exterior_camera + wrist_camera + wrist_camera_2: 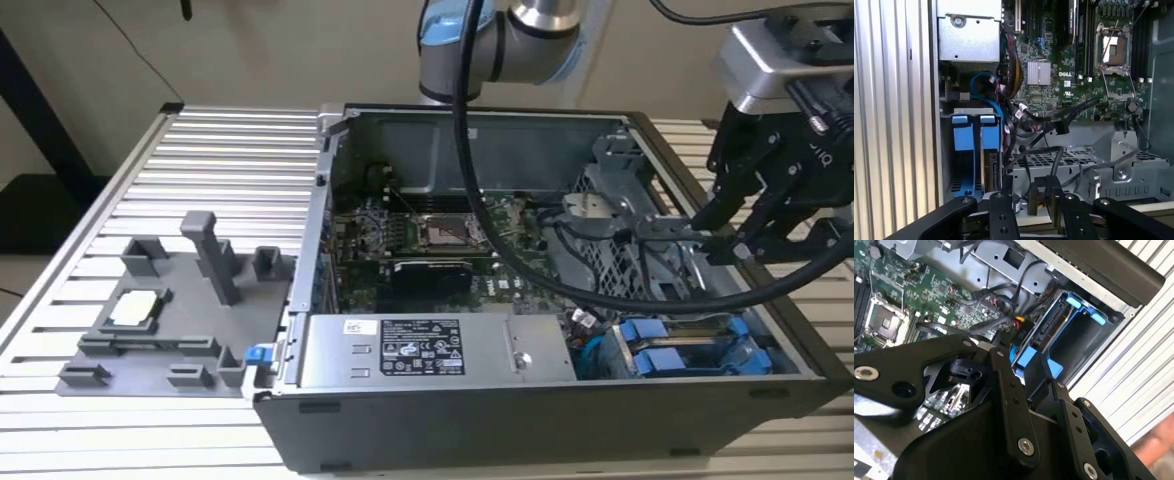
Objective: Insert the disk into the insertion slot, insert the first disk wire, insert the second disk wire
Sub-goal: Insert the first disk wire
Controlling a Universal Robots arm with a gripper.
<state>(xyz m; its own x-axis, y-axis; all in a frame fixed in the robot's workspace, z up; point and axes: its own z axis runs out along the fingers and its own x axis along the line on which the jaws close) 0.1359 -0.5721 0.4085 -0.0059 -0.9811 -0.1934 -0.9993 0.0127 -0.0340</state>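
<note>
Currently the hand (722,238) hangs over the case (400,435) at the exterior view's right, near black cables (1076,111); it's part open. Disk (989,170) prob. seated in the insertion slot (970,111), under 2 blue tabs (962,131). Case sits on the worktop (227,140).

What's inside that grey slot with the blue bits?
Inside the insertion slot, two blue tabbed frames stand side by side. A grey edge by one may be the disk; its body is covered.
</note>
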